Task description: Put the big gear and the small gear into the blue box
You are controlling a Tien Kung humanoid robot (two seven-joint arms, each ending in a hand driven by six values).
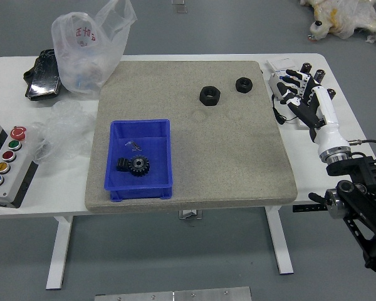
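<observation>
Big gear (138,165) and small gear (122,164) lie together in the blue box (140,190), placing apparently done, so the right hand (312,102) hangs empty, fingers spread, over the right side of the desk (308,172).

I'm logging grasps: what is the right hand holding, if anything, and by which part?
Nothing is held; the right hand is open, over the right of the table.

In the open blue box (141,192) at left, the black big gear (139,166) lies toothed and flat, the black small gear (122,164) just left of it.
</observation>
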